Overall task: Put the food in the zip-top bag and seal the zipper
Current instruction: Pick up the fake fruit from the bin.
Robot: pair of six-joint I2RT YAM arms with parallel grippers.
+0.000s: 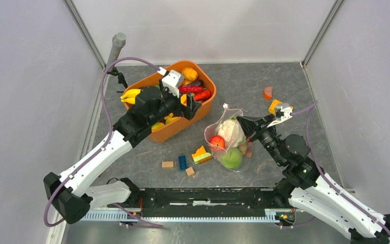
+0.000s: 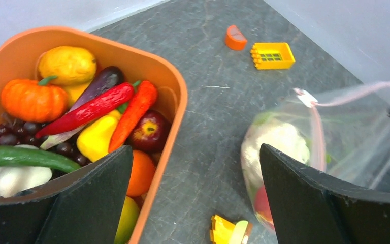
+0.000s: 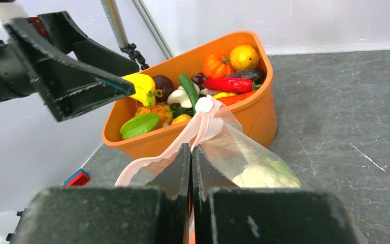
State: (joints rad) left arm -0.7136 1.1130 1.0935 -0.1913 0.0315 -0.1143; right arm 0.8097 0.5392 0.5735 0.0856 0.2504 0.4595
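Note:
The clear zip-top bag point(image 1: 236, 147) lies right of centre, holding a white cauliflower point(image 1: 230, 129), a red apple point(image 1: 217, 142) and a green cabbage point(image 1: 231, 158). My right gripper point(image 3: 190, 148) is shut on the bag's pink zipper point(image 3: 150, 161), holding the mouth up; the white slider tab point(image 3: 203, 104) sits at the far end. More food point(image 2: 96, 107) fills the orange tub point(image 1: 175, 129). My left gripper point(image 2: 195, 152) is open and empty, above the tub's right rim point(image 2: 180, 96), with the bag point(image 2: 355, 127) to its right.
A yellow block point(image 1: 275, 105) and an orange half-disc point(image 1: 268, 92) lie behind the right arm. Small blocks point(image 1: 201, 155) point(image 1: 182, 162) point(image 1: 168, 164) are scattered in front of the tub and bag. Grey walls close in the left, back and right.

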